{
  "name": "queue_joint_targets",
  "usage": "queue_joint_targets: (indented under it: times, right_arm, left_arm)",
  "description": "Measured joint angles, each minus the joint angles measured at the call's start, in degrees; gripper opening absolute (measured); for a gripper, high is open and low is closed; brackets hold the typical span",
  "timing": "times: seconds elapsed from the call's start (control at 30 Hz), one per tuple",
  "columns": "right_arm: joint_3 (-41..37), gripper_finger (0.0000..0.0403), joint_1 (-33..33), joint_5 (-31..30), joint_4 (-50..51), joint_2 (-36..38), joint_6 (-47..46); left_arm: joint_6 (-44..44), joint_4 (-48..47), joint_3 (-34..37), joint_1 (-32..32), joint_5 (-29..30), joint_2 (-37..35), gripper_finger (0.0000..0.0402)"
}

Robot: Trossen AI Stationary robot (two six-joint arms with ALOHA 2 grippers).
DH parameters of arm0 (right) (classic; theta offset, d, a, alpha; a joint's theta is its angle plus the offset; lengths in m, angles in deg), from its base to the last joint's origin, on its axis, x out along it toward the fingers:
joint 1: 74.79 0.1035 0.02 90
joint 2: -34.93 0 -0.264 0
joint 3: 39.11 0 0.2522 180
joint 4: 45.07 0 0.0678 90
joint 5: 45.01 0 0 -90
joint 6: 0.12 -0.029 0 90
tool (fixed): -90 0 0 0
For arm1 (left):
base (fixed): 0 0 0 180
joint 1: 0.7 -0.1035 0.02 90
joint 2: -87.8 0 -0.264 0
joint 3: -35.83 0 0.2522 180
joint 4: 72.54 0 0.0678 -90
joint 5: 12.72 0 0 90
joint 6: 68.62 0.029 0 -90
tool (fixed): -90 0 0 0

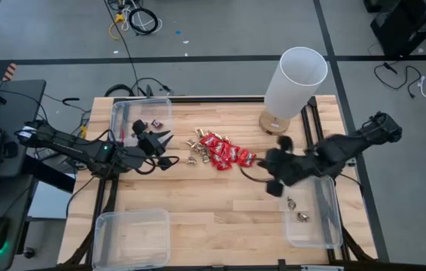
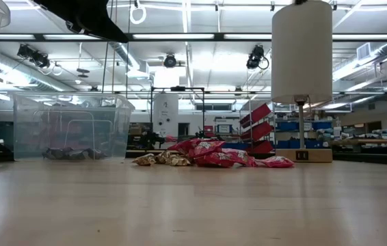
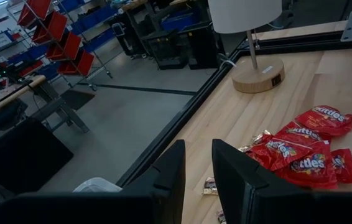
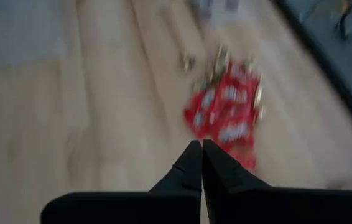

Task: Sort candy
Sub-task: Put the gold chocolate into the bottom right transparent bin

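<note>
Candy pile half-sorted on bench; right gripper clenched empty, must reopen for next piece; left gripper parted, empty.

The right wrist view is blurred, so the heap of shiny red candy packets shows no lettering there. In the low view, the dark wrapped pieces inside the clear plastic bin are too small to identify. The white lampshade is cut off by the top edge.
</note>
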Motion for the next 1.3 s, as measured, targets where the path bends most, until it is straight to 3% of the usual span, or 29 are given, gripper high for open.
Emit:
queue_joint_targets:
  times: [0.3, 0.57, 0.87, 1.3]
  right_arm:
    - [0.00, 0.0001, -11.64, -0.01, -28.64, -8.53, 25.04]
    - [0.00, 0.0001, -16.44, 0.05, -45.40, -15.47, 32.59]
    - [-0.02, 0.0001, -19.50, 0.22, -52.58, -21.75, 34.21]
    - [-0.02, 0.0001, -23.37, 0.26, -52.56, -30.33, 31.44]
  left_arm:
    - [-0.13, -0.13, 0.00, 0.00, 0.00, 0.00, 0.0082]
    - [-0.07, -0.26, 0.00, 0.00, 0.00, 0.00, 0.0082]
    - [0.01, -0.26, 0.00, 0.00, 0.00, -0.01, 0.0082]
    - [-0.04, -0.24, 0.00, 0.00, 0.00, 0.00, 0.0082]
